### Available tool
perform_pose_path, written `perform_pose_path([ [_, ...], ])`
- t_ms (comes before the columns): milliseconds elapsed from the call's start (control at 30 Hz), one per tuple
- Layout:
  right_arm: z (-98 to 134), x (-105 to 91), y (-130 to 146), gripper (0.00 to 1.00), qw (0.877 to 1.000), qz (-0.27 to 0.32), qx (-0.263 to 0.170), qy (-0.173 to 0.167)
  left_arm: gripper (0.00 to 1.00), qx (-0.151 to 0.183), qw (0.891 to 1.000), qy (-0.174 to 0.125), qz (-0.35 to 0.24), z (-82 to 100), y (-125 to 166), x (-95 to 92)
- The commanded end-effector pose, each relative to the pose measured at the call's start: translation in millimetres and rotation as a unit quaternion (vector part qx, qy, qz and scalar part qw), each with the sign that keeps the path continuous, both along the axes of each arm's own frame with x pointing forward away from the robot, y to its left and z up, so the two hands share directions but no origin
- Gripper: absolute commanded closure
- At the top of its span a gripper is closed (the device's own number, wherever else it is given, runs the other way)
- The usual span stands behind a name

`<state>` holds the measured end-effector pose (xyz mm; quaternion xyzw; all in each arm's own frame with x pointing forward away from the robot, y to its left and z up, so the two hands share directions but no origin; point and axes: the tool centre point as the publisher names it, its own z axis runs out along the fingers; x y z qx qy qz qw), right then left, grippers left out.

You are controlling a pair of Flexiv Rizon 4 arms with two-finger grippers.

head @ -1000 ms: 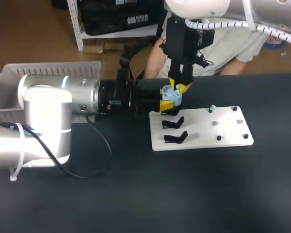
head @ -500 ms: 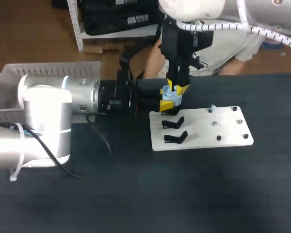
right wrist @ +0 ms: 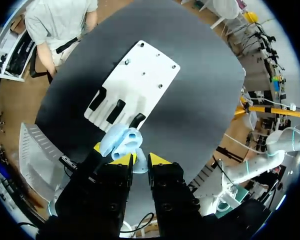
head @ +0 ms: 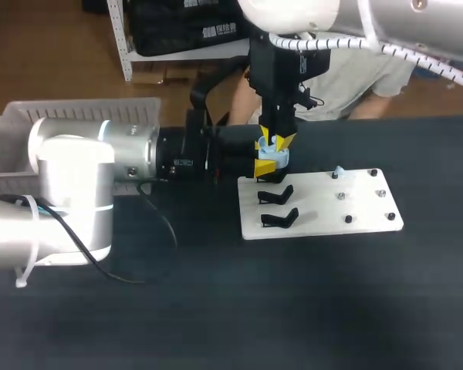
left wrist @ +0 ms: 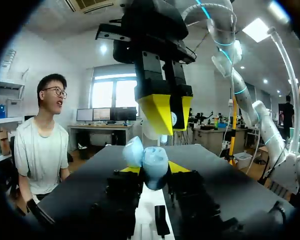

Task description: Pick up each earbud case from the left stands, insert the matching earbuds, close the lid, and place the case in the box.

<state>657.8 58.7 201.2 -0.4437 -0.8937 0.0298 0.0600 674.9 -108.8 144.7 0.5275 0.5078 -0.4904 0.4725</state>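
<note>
A light blue earbud case [head: 275, 156], lid open, is held just off the far left corner of the white board [head: 324, 206]; my left gripper [head: 267, 163] is shut on it from the left side. In the left wrist view the case [left wrist: 151, 157] sits between the yellow tips of the left gripper [left wrist: 154, 171]. My right gripper [head: 278, 142] points straight down right above the case, shut on a small pale earbud [left wrist: 174, 118]. In the right wrist view the case [right wrist: 121, 141] lies just ahead of the right gripper [right wrist: 141, 160]. Another pale blue earbud [head: 339, 171] stands on a peg.
Three black stands [head: 276, 193] [head: 280, 219] stand bare at the board's left end; small pegs [head: 347, 219] dot its right half. A grey bin [head: 15, 131] is at the far left of the table. A person sits at the far edge, touching nothing.
My right gripper has barely moved, staying over the open case. The left arm and the case have stayed put.
</note>
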Motion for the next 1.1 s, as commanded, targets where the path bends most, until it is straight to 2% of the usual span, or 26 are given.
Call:
perform_pose_path([
  [33,-1.5,3.0,1.4,1.0,1.0,0.004,-0.002,0.001,1.0,-0.002,1.0,-0.002,0.004,-0.7,0.0,-2.0],
  [1100,-8.4,12.0,-1.2,1.0,1.0,0.006,0.0,0.011,1.0,-0.002,1.0,-0.002,0.004,-0.7,0.0,-2.0],
])
